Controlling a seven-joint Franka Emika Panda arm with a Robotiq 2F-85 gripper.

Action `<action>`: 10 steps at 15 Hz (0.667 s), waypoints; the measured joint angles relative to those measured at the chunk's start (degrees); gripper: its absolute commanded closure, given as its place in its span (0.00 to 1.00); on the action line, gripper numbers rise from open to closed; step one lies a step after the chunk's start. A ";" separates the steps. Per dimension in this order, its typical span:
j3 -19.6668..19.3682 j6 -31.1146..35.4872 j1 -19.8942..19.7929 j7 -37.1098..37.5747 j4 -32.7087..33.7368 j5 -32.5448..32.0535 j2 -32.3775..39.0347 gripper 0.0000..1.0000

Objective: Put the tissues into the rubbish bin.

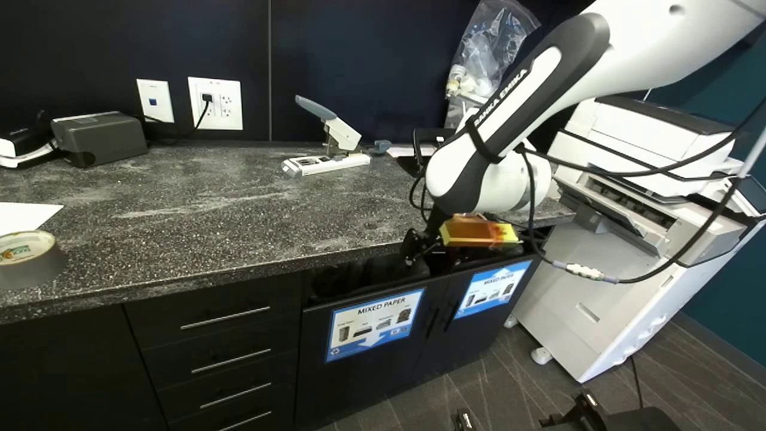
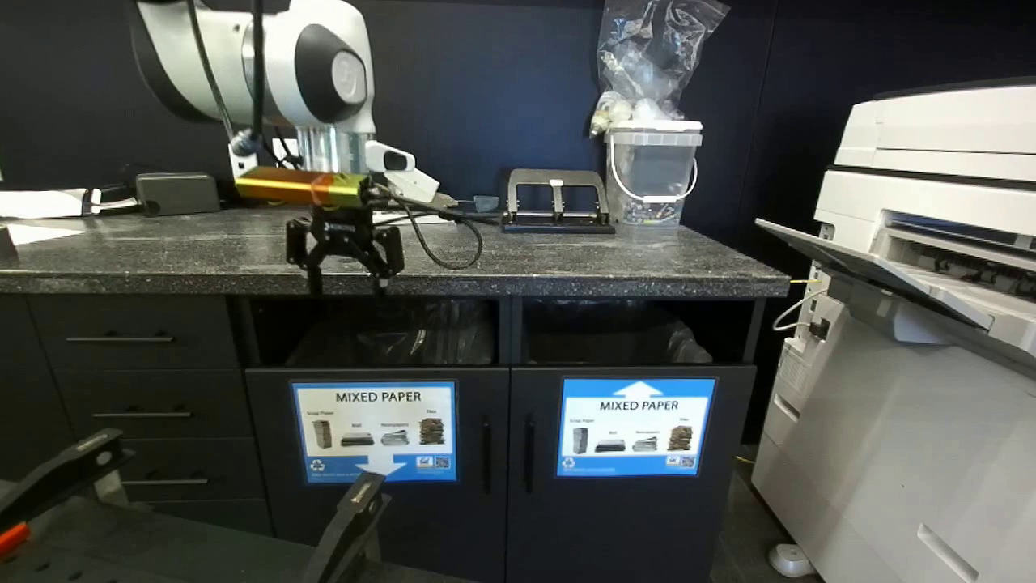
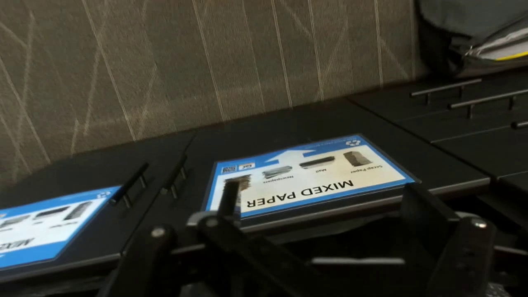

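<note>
Under the counter (image 1: 239, 197) we see two rubbish bins (image 2: 340, 344), each with a clear liner (image 2: 453, 332); both are too dark inside for us to read, and where the tissues are we cannot tell. On the counter, towards its back and near its end, a lidded see-through bucket (image 2: 654, 166) holds small pieces (image 2: 651, 214) at the bottom that we cannot name; a clear bag (image 2: 651, 57) of pale pieces (image 2: 615, 107) seems to sit on its lid. The gripper (image 2: 348, 283) hangs at the counter's front edge, its two fingers (image 3: 429, 214) spread wide apart, above the cupboard door (image 2: 437, 518) with the down-arrow sign (image 2: 374, 431). In the wrist view, too, we see that gap, with the doors and then the floor (image 3: 165, 82) beyond the counter. Whether the gripper touches the edge we cannot say. Atop the counter a broad bare stretch runs from the stapler (image 1: 340, 134), near the back, to the front edge, near which a roll of tape (image 1: 30, 266) sits. A hole punch (image 2: 558, 219) stands towards the counter's back. The printer (image 2: 914, 129) stands apart from the counter's end, its tray (image 2: 858, 263) jutting towards it.
</note>
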 measured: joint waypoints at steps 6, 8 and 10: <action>0.36 -21.29 0.03 7.19 -4.11 -0.01 -19.92 0.00; 1.46 -26.50 0.04 8.73 -5.50 -0.01 -26.54 0.00; 3.01 -29.59 0.06 9.24 -7.29 -0.01 -33.17 0.00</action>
